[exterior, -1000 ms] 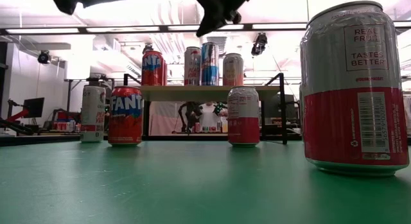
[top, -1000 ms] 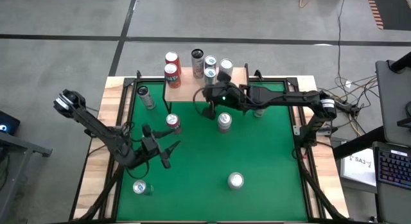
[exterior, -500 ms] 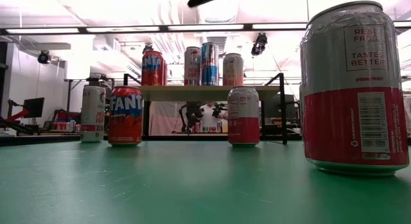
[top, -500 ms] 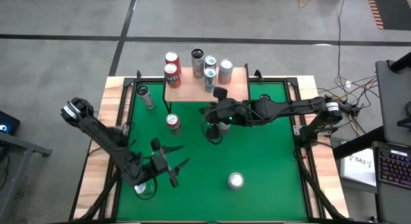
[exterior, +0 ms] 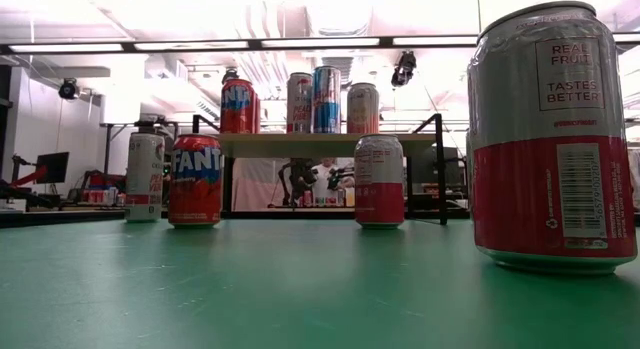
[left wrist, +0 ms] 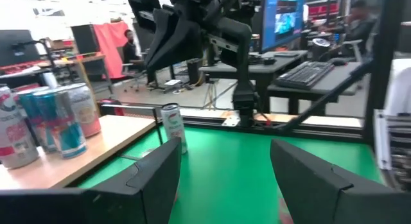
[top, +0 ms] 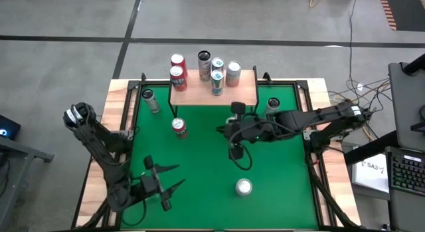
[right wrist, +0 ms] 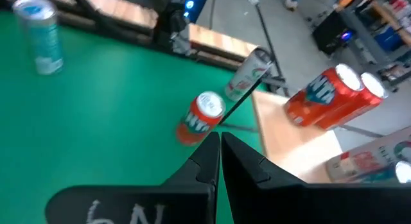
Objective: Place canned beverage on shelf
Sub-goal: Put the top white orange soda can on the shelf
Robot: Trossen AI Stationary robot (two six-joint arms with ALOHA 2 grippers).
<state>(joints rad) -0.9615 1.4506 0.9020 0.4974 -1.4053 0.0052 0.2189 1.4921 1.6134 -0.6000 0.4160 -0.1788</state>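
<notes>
The shelf (top: 214,91) stands at the table's far edge with several cans on its wooden top, among them a red one (top: 177,75) and a blue one (top: 217,80). More cans stand upright on the green table: a red Fanta can (top: 178,127), a silver-topped can (top: 244,187) and a slim can (top: 151,100). My left gripper (top: 180,175) hovers open at the near left and holds nothing; the left wrist view shows its fingers (left wrist: 154,176) apart. My right gripper (top: 234,154) hangs shut and bare above mid-table; its fingers (right wrist: 207,153) meet in the right wrist view.
Another can (top: 272,106) stands at the far right beside my right arm. In the low view a red-and-white can (exterior: 379,179) stands before the shelf (exterior: 330,139), and a big can (exterior: 552,139) is close to the camera. A teal can (right wrist: 40,36) stands at the near left.
My right gripper has drawn back from the shelf toward the table's near edge and a little to the right, rising out of the low view, still shut. My left gripper has swung toward the near edge, still open. No can has moved.
</notes>
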